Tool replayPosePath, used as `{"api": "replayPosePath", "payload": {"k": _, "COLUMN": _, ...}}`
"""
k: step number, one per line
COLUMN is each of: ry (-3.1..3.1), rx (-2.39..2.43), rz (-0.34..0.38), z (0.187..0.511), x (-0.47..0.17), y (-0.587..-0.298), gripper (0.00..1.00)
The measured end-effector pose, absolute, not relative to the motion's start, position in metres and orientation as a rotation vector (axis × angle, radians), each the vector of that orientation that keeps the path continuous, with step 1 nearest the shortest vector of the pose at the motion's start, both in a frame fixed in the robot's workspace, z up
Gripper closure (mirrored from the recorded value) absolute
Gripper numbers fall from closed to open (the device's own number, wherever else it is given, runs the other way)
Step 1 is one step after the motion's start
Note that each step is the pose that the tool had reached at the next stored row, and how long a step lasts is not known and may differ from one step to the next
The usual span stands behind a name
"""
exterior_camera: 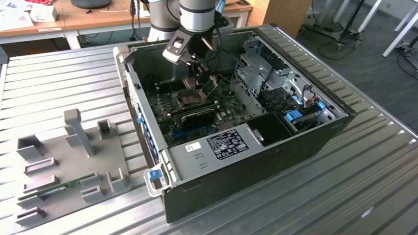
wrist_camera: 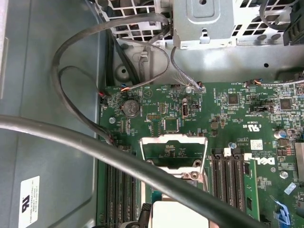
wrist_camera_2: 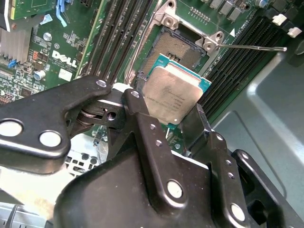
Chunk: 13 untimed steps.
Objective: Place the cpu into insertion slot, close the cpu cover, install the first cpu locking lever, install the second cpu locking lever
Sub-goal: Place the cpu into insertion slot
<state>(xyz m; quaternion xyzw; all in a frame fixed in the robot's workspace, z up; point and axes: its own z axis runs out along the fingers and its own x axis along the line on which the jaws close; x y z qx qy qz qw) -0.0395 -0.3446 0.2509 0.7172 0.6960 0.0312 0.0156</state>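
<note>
My gripper [wrist_camera_2: 166, 108] is shut on the cpu [wrist_camera_2: 173, 95], a flat square chip with a silvery face and green edge, held by its opposite sides between the black fingers [wrist_camera_2: 137, 102]. The chip hangs a little above and beside the insertion slot [wrist_camera_2: 183, 45], whose dark pin field is uncovered. The cpu cover [wrist_camera: 174, 138] stands raised, hinged open past the slot. A thin locking lever [wrist_camera_2: 251, 47] sticks out to the side, unlatched. In the exterior view the gripper [exterior_camera: 197, 78] reaches into the open computer case just over the slot [exterior_camera: 190, 96]. The cpu's silvery face [wrist_camera: 180, 216] also shows in the first wrist view.
Long black memory slots [wrist_camera_2: 123, 33] flank the socket. A thick black cable [wrist_camera: 118, 152] crosses close to the first wrist camera. A metal drive cage [exterior_camera: 258, 73] and case walls [exterior_camera: 134, 83] hem in the board. A grey fixture plate [exterior_camera: 72, 161] lies at the exterior view's left.
</note>
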Motion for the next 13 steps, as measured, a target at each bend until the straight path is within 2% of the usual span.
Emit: {"api": "replayPosePath", "payload": {"k": 13, "ry": 2.164, "rx": 2.230, "rz": 0.095, "z": 0.2481, "x": -0.0395, "y": -0.3446, "gripper": 0.46}}
